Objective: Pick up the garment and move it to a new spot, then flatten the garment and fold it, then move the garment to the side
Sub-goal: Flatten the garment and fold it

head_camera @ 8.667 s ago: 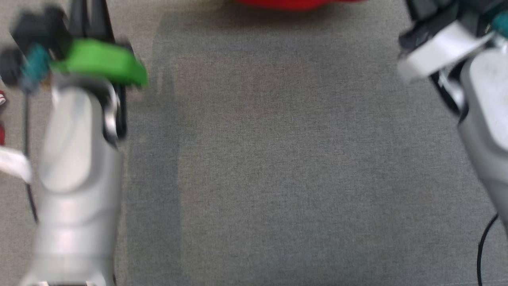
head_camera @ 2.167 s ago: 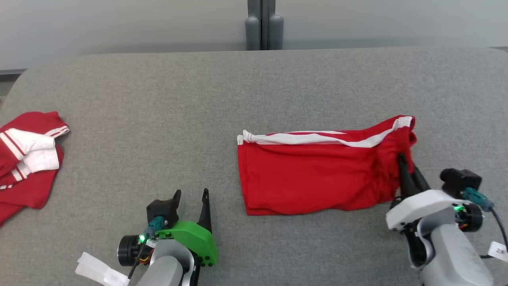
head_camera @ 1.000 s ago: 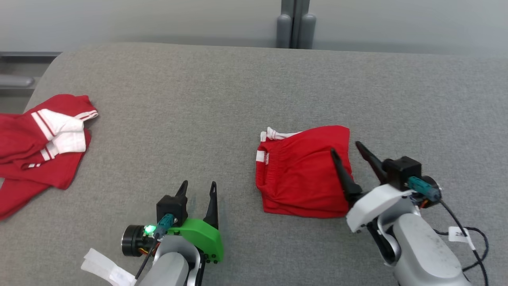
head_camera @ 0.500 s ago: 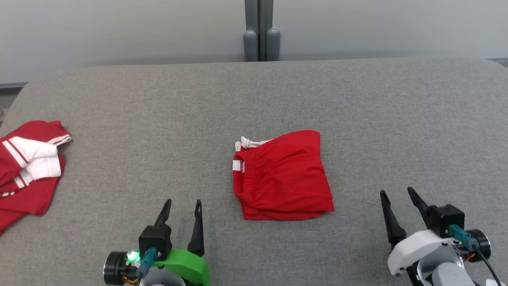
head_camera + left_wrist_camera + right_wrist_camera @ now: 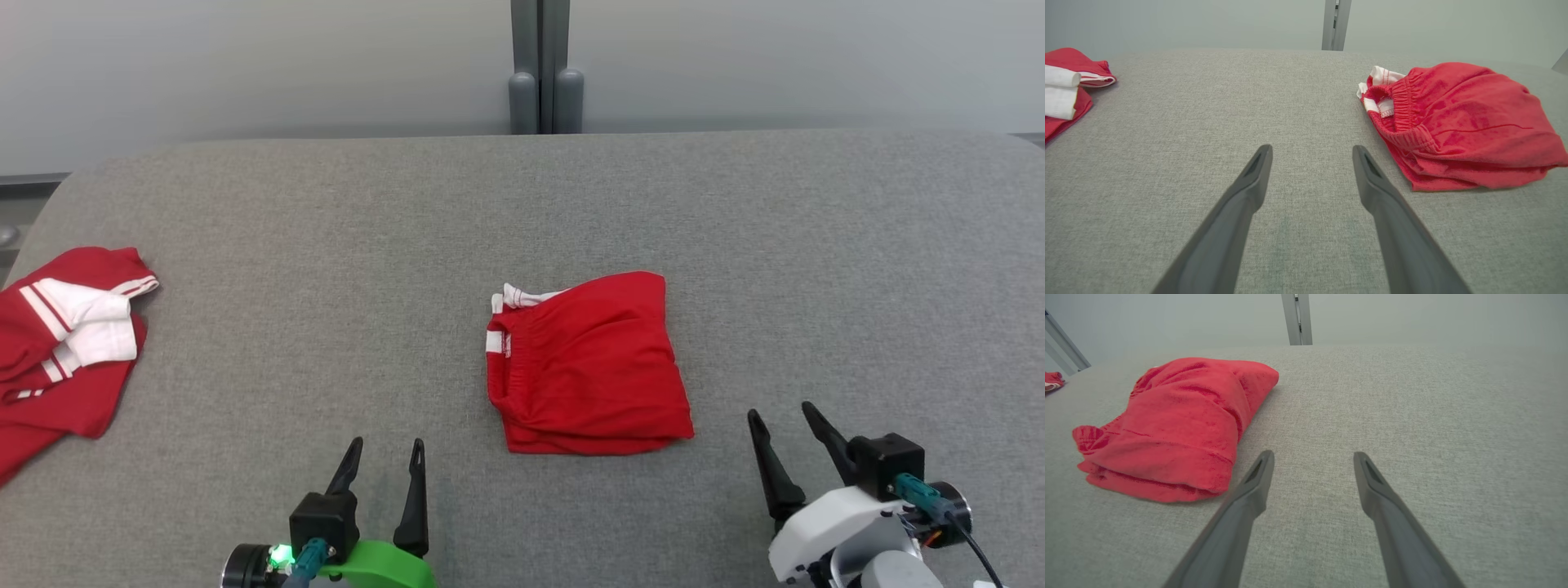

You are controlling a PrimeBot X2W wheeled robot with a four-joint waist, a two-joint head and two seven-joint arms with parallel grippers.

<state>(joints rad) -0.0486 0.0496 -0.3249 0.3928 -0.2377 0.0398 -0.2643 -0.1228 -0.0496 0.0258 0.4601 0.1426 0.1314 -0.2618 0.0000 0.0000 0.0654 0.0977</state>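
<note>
Left claw, right claw spread, empty; folded garment between them; other red clothing cut off leftward.

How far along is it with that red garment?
Done: the red garment lies folded in a compact bundle on the grey table. In hand: nothing; the left gripper and right gripper sit open, clear of it. Left: moving it to the side.
</note>
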